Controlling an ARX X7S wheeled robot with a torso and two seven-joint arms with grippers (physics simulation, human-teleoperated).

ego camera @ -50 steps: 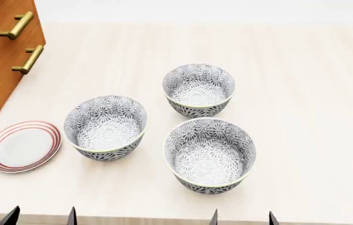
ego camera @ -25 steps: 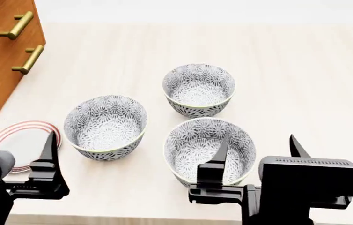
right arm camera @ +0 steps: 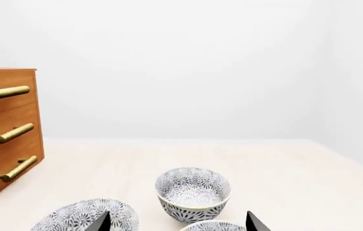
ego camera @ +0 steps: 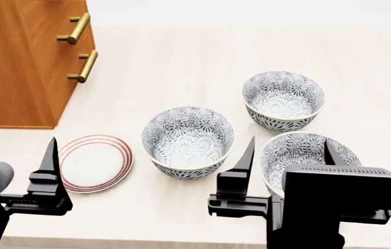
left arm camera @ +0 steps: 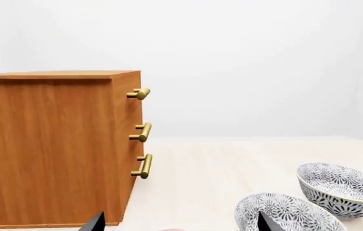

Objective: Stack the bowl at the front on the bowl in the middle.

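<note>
Three patterned grey-and-white bowls stand on the pale table. The front bowl [ego camera: 301, 150] is nearest me, at the right, partly hidden behind my right gripper [ego camera: 289, 149]; its rim [right arm camera: 213, 226] just shows between that gripper's fingers. The middle bowl [ego camera: 189, 139] stands to its left [right arm camera: 85, 216] [left arm camera: 284, 214]. My right gripper [right arm camera: 178, 224] is open and hovers over the front bowl's near side. My left gripper [ego camera: 14, 150] [left arm camera: 178, 226] is open and empty, near the table's front left.
A third bowl [ego camera: 283, 99] [right arm camera: 193, 192] [left arm camera: 341, 186] stands farther back at the right. A red-rimmed white plate [ego camera: 95, 162] lies left of the middle bowl. A wooden drawer cabinet [ego camera: 23, 62] [left arm camera: 46, 144] with brass handles occupies the back left.
Both grippers rose from the bottom edge into the head view, staying open. The head view has swung left, so the bowls, plate and cabinet sit further right.
</note>
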